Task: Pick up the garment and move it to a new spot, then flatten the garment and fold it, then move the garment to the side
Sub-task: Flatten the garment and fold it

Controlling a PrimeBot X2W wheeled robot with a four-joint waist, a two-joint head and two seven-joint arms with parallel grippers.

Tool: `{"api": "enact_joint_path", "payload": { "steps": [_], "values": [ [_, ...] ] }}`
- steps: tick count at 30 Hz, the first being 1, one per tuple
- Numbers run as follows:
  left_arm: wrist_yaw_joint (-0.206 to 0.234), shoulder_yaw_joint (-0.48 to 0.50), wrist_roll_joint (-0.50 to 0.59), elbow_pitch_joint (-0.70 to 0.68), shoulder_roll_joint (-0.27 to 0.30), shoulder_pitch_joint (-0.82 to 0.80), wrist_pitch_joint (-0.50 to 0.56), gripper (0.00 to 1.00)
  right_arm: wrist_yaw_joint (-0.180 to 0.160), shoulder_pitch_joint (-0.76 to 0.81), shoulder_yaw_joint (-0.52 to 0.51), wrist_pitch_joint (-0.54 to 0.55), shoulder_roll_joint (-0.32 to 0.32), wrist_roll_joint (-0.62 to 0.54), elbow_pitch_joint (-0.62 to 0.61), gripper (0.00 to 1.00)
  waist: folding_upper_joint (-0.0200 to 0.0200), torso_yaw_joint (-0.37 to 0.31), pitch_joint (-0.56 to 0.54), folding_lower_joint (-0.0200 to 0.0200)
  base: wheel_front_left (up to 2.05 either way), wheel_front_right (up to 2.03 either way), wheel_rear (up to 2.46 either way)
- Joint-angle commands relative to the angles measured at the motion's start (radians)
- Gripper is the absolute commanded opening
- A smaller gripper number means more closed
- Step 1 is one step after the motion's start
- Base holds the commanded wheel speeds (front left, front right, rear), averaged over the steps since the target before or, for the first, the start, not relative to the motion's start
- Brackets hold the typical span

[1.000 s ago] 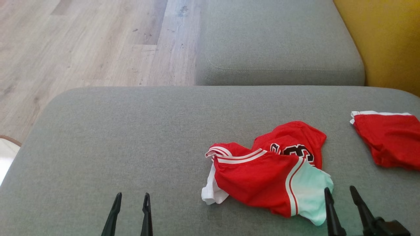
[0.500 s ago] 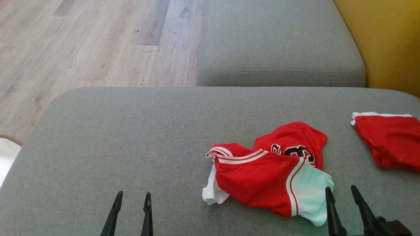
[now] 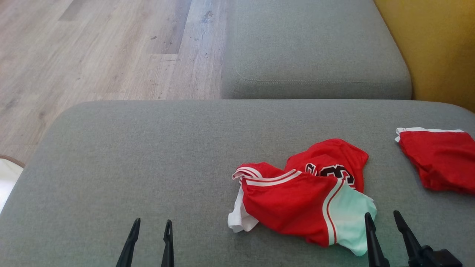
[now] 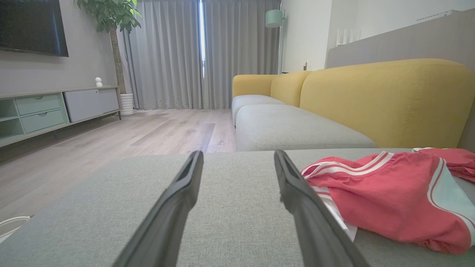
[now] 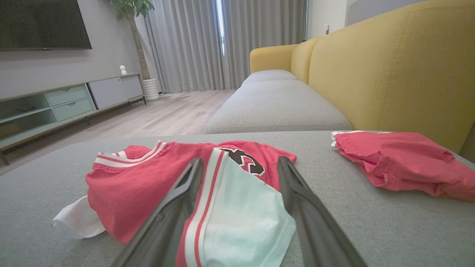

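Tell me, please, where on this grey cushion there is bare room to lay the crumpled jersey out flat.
The widest bare stretch is the left half of the grey cushion, between its left edge and the crumpled jersey. A bare strip also runs along its far edge. The right side is crowded: jersey, narrow gap, second red garment.

Garment [image 3: 297, 200]: red-white cloth, looking thin, matt, crumpling softly. Seat cushion [image 3: 130, 155]: grey woven fabric, showing coarse matt weave. Floor [image 3: 92, 48]: pale wood planks, showing faint sheen. Backrest [image 5: 400, 66]: yellow cloth, looking matt.
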Motion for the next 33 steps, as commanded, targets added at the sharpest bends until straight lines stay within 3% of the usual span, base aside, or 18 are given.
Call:
{"api": "enact_joint_path", "payload": {
  "steps": [1, 12, 20, 25, 33],
  "values": [
    [-0.004, 0.03, -0.001, -0.025, -0.014, -0.038, -0.008, 1.0, 0.007, -0.03, 0.023, -0.003, -0.02, -0.003, -0.028, 1.0, 0.0, -0.001, 0.001, 0.0, 0.0, 0.0, 0.0],
    [-0.008, 0.001, 0.003, -0.017, -0.015, -0.064, -0.008, 1.0, 0.007, -0.034, 0.037, -0.003, -0.036, -0.002, -0.036, 1.0, 0.0, -0.03, 0.022, 0.0, 0.0, 0.0, 0.0],
    [-0.064, -0.117, 0.027, 0.058, -0.015, -0.23, -0.008, 1.0, 0.007, -0.07, 0.058, -0.003, -0.062, -0.004, -0.041, 1.0, 0.0, -0.093, 0.08, 0.0, 0.0, 0.0, 0.0],
    [-0.117, -0.212, 0.019, 0.209, -0.015, -0.435, 0.003, 1.0, 0.007, -0.095, 0.077, -0.003, -0.074, -0.009, -0.044, 1.0, 0.0, -0.154, 0.133, 0.0, 0.0, 0.0, 0.0],
    [-0.168, -0.39, -0.08, 0.444, -0.015, -0.723, 0.187, 1.0, 0.007, -0.144, 0.101, -0.003, -0.092, -0.009, -0.043, 1.0, 0.0, -0.217, 0.229, 0.0, 0.0, 0.0, 0.0]
  ]
}}
